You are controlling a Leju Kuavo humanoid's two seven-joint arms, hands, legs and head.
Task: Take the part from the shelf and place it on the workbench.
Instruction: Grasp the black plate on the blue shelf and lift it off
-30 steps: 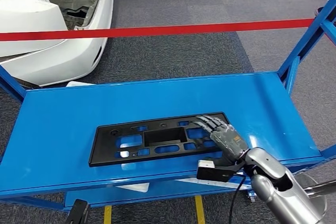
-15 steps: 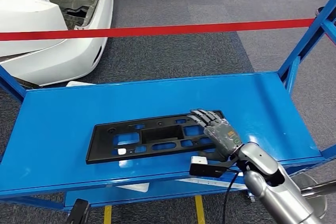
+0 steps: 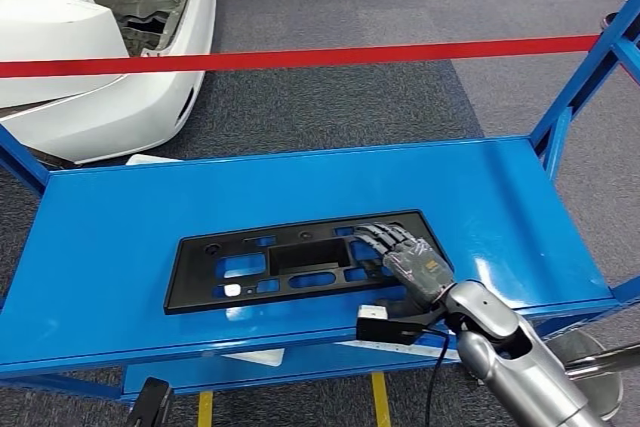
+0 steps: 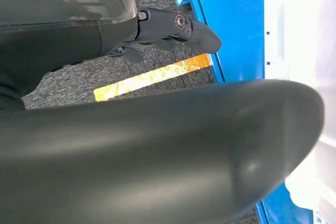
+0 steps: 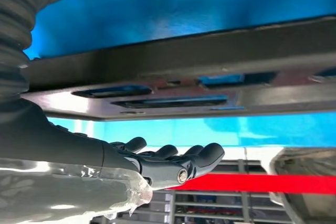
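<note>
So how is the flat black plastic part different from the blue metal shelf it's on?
The flat black plastic part is dark and full of cut-out holes; the blue metal shelf is bright and solid. The part is much smaller than the shelf. Both are flat, long rectangles.

Right hand covers part's right end; grip w/ fingers unclear.

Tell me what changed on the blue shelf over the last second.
The right hand slid left along the blue shelf, its fingers lying over the right end of the black part. The part shifted slightly left with it in the first half second, then lay still. Whether the fingers grip it cannot be told. Shelf, red tape and white car body stayed put.
</note>
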